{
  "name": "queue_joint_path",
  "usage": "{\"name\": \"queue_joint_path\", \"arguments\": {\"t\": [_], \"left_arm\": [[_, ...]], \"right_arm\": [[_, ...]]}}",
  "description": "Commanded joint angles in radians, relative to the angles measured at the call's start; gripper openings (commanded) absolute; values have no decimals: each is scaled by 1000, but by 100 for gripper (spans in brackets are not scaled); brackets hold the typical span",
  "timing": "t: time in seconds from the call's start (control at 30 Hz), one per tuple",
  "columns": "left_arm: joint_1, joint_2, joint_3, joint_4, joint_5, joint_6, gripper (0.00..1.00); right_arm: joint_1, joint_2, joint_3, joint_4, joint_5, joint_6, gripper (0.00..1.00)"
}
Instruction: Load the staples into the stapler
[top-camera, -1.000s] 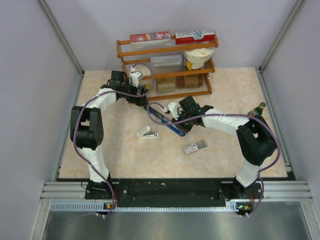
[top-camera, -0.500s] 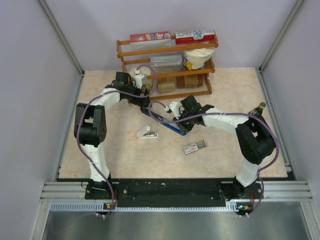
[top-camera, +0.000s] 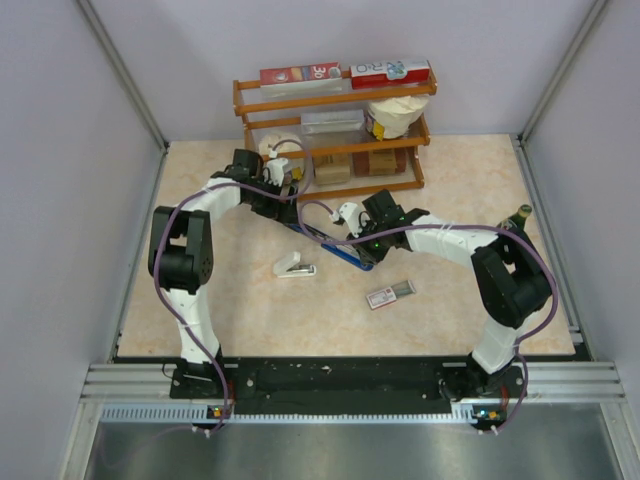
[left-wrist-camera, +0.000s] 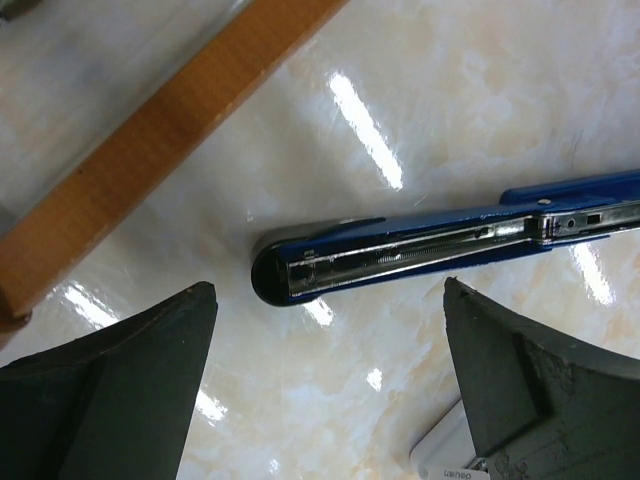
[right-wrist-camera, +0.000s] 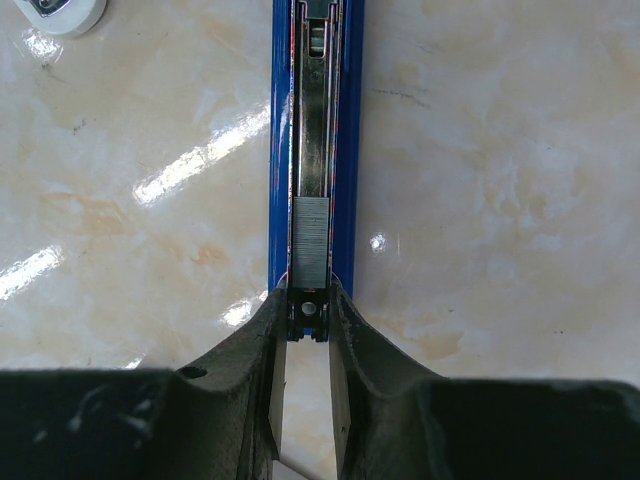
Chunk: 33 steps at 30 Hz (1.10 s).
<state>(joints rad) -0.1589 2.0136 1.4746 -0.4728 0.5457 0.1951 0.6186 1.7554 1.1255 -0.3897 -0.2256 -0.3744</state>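
A grey staple strip (right-wrist-camera: 311, 235) sits in the channel of the open blue stapler (right-wrist-camera: 348, 120), just ahead of the right gripper (right-wrist-camera: 308, 300), which pinches the stapler's near end. The left gripper (left-wrist-camera: 328, 290), spread wide, hangs over its far tip.

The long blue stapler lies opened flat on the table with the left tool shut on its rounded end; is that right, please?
Not quite: the left tool hangs wide open over the long blue stapler's rounded end, as the left wrist view shows.

Top camera high above the blue stapler (top-camera: 345, 257), looking down, both wrist cameras close over this same stapler, facing down
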Motion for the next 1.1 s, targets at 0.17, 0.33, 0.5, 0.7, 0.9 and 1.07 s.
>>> {"name": "queue_joint_path", "arguments": {"t": [0.17, 0.33, 0.5, 0.7, 0.9, 1.07], "left_arm": [[-8, 4, 16, -29, 22, -26, 98], [-14, 16, 24, -23, 71, -29, 98], [-21, 31, 33, -27, 88, -29, 99], [-22, 16, 24, -27, 132, -20, 98], [-24, -50, -7, 20, 261, -20, 98], [-33, -95, -33, 56, 347, -25, 98]], "right_arm": [[-7, 13, -1, 17, -15, 2, 9], [-7, 22, -1, 18, -23, 0, 7], [-7, 30, 0, 18, -24, 0, 5], [-7, 33, 0, 18, -20, -4, 1], [-5, 53, 10, 12, -14, -6, 0], [-7, 58, 14, 8, -12, -6, 0]]}}
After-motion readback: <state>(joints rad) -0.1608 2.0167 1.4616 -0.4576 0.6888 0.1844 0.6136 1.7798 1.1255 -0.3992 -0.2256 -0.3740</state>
